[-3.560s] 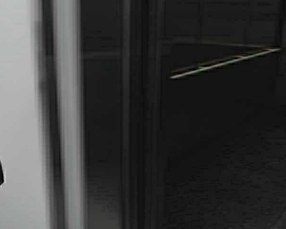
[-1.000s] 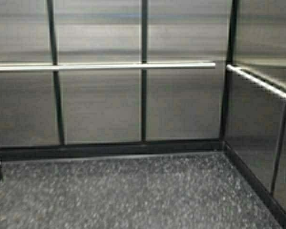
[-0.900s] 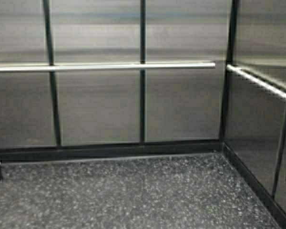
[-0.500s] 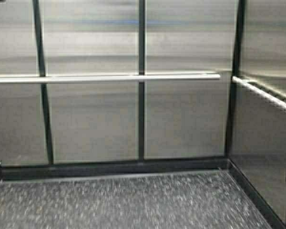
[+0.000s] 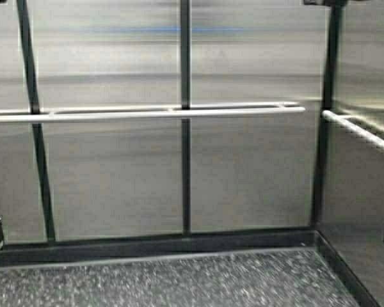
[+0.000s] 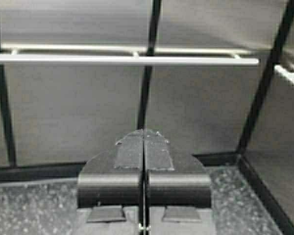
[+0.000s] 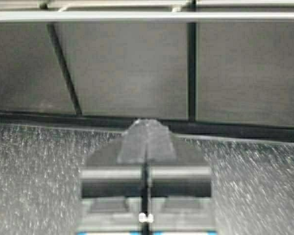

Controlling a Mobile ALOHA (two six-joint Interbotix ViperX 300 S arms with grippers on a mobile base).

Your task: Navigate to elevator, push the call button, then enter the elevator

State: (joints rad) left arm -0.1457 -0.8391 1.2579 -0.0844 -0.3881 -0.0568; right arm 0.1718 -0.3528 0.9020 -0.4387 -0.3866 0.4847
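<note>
Elevator cabin [image 5: 115,179] steel fills the high view: the robot is already inside, and the back wall of brushed panels, split by dark vertical seams, is faced almost squarely. A tubular handrail [image 5: 147,115] is carried across that wall with its long axis running level from left to right, and a second rail [image 5: 358,131] is seen along the right-hand side wall, meeting the corner at roughly a right angle. The speckled dark floor [image 5: 179,281] is bounded by a black skirting at the foot of the wall.

Both arms are held high and forward. The left gripper [image 6: 144,142] is seen with its two pads pressed together and nothing between them; the right gripper [image 7: 146,129] is likewise clenched on nothing. The back wall lies straight ahead of both sets of jaws, well apart from them, and neither arm can be judged clearly nearer (the right one sits closer to the side wall).

The call button and doors are not in view. Entering appears essentially done; any coming move would be judged a matter for the base, not the arms.
</note>
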